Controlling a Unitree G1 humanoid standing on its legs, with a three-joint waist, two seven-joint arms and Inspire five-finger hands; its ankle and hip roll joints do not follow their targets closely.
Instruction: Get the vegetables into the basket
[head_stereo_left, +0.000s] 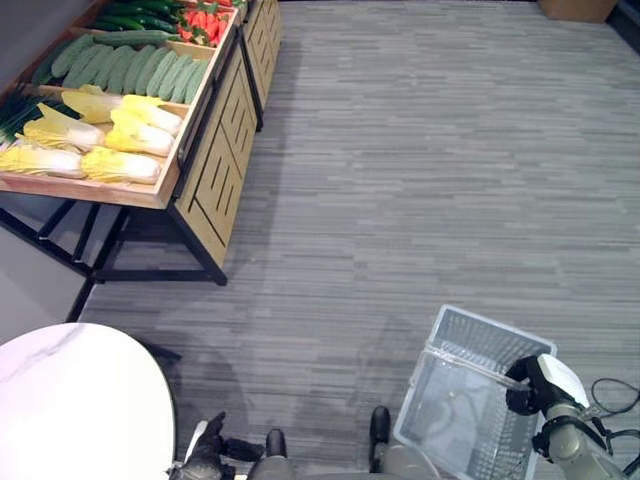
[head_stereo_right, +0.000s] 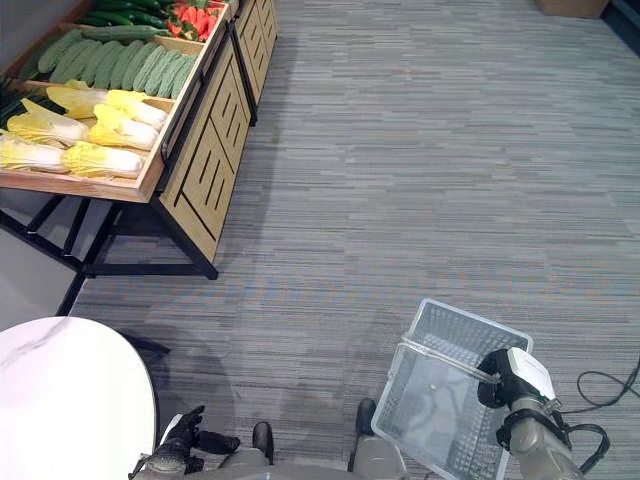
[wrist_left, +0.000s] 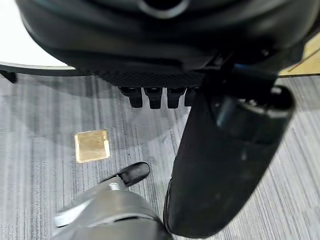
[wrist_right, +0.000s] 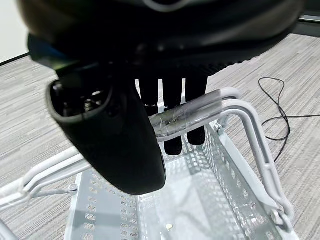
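The vegetables lie in a wooden display stand (head_stereo_left: 218, 165) at the far left: yellow napa cabbages (head_stereo_left: 112, 135), light green cucumbers (head_stereo_left: 130, 68), red peppers (head_stereo_left: 205, 20) and dark green vegetables (head_stereo_left: 135, 20). A clear plastic basket (head_stereo_left: 470, 325) hangs low at my right side with nothing in it. My right hand (head_stereo_left: 530, 385) is shut on its taped handle (wrist_right: 190, 115), fingers curled over the bar. My left hand (head_stereo_left: 205, 455) hangs at the lower left with relaxed fingers (wrist_left: 152, 96), holding nothing. Both hands are far from the stand.
A round white marble table (head_stereo_left: 70, 400) stands at the lower left, close to my left hand. Grey carpet stretches between me and the stand. A brown box (head_stereo_left: 575, 8) sits at the far right. A brass floor plate (wrist_left: 91, 146) lies below my left hand.
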